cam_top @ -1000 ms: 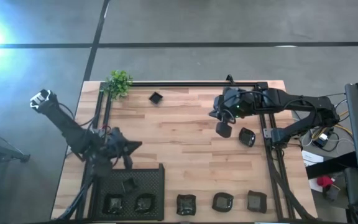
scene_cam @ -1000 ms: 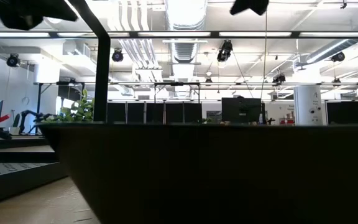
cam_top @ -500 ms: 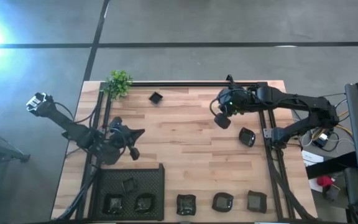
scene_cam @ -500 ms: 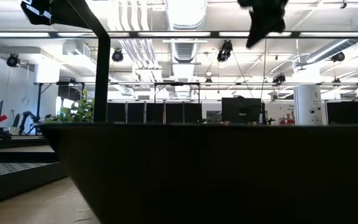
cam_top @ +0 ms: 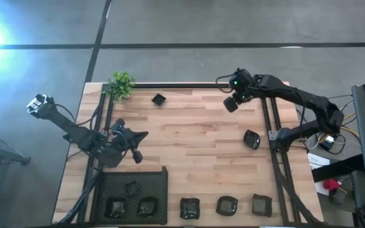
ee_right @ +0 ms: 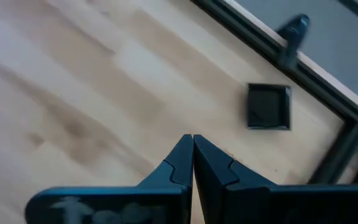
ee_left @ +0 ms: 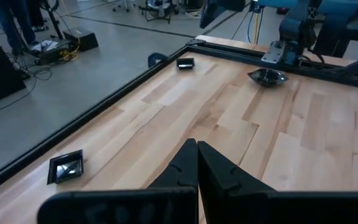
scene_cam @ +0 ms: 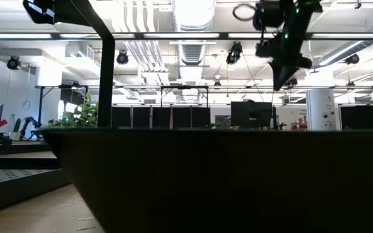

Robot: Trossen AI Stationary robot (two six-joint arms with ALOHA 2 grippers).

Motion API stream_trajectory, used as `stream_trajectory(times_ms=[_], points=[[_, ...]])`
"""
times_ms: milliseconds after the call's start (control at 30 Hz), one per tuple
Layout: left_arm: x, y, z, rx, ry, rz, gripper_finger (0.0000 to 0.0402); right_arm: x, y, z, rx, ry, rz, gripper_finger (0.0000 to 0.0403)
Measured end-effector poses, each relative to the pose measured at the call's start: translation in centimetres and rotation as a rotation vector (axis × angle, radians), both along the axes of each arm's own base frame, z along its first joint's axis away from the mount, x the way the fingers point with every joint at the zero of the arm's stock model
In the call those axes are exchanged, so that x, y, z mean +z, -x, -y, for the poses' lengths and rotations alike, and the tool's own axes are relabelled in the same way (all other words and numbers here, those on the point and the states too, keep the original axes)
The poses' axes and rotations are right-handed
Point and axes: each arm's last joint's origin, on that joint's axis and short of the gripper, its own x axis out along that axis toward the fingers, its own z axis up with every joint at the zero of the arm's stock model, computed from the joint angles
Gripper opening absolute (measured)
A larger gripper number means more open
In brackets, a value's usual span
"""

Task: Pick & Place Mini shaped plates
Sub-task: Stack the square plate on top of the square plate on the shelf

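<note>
Looks like a robotics lab inside a large open industrial office. Bare ceiling across the top of the low view, with exposed ducts [scene_cam: 190, 48], pipes and strip lights [scene_cam: 173, 35]. Rows of dark monitors [scene_cam: 251, 114] on desks at mid-frame, a white column [scene_cam: 321, 109] at right. Polished grey concrete floor [cam_top: 189, 22] filling the upper part of the high view. Wooden workbench [cam_top: 189, 136] edged by black metal rails [cam_top: 195, 85], cables and equipment [cam_top: 334, 142] at the right edge. Legs of a person [ee_left: 5, 22] standing among floor cables, upper left of the left wrist view.
</note>
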Motion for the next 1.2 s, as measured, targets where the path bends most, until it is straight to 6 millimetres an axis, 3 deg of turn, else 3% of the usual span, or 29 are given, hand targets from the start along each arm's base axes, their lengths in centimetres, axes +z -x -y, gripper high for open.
stream_trajectory(times_ms=[333,567,800,1200], points=[[0.1,0.0,-0.1,0.036,-0.022,0.013,0.0,-3.9,1.6,4.3,-0.162,0.017,0.013,0.0008],[0.1,0.0,-0.1,0.038,-0.02,0.016,0.0,-6.4,2.1,6.1,-0.219,-0.022,-0.038,0.0009],[0.1,0.0,-0.1,0.038,-0.019,0.016,0.0,-9.0,2.0,7.5,-0.225,-0.081,-0.121,0.0009],[0.1,0.0,-0.1,0.039,-0.011,0.028,0.0,-11.7,1.4,11.0,-0.281,-0.154,-0.193,0.0009]])
